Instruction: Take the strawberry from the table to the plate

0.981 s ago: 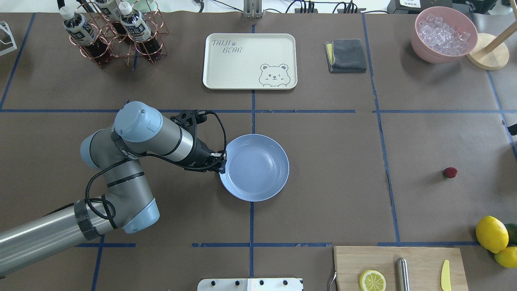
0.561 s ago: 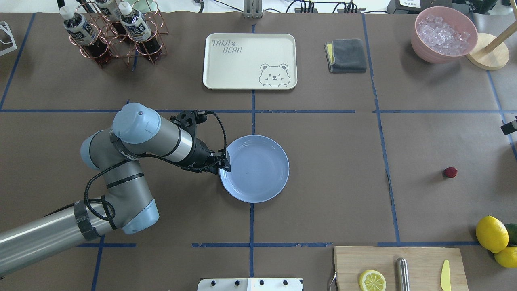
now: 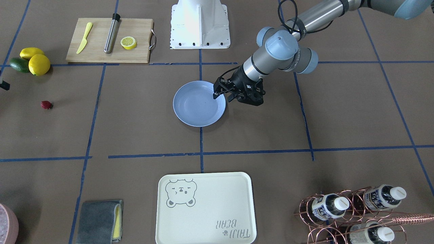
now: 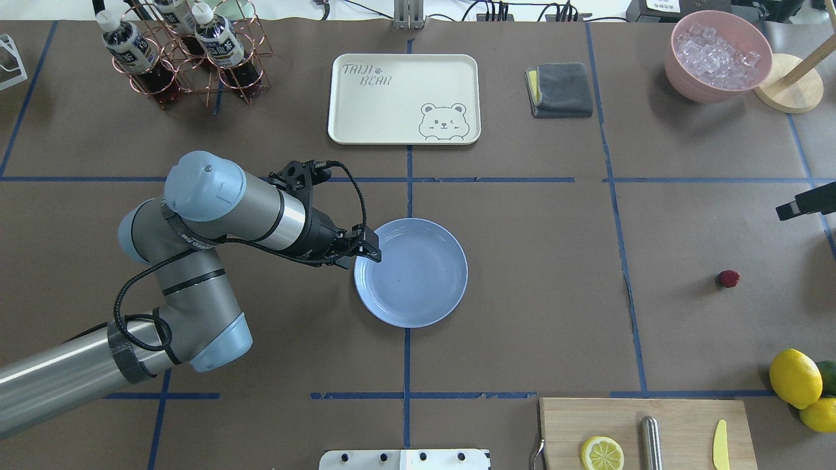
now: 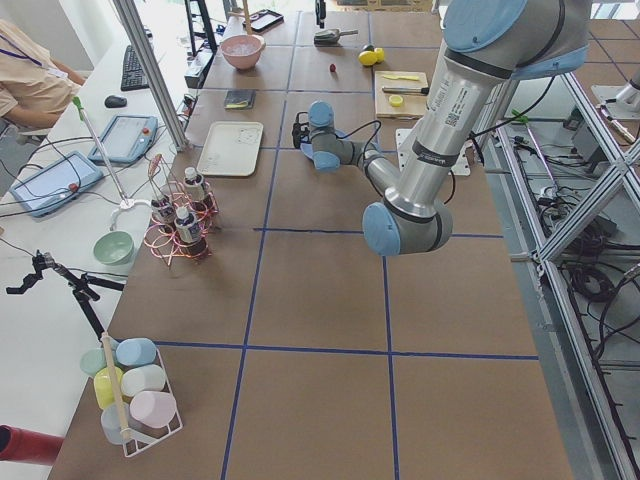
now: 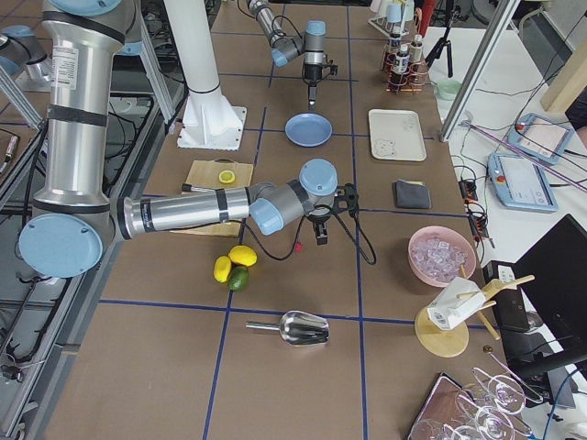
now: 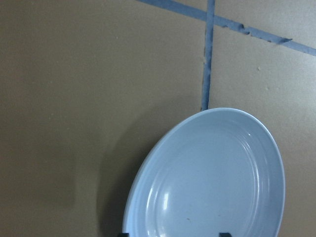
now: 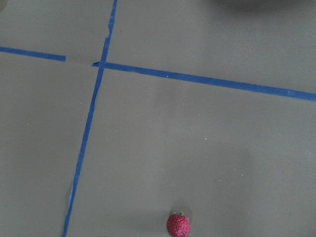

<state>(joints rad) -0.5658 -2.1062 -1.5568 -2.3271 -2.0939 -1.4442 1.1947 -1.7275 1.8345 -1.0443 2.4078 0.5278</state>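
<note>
Overhead exterior: one strawberry (image 4: 728,279), one plate (image 4: 411,272), left jaws apart, right jaws apart

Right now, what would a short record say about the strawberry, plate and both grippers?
strawberry: on the table, far to the robot's right of the plate, untouched
plate: empty, near table centre
left gripper: open, over the plate's left rim, holding nothing
right gripper: above the table near the strawberry, not touching it; open
task: pick not yet done
</note>
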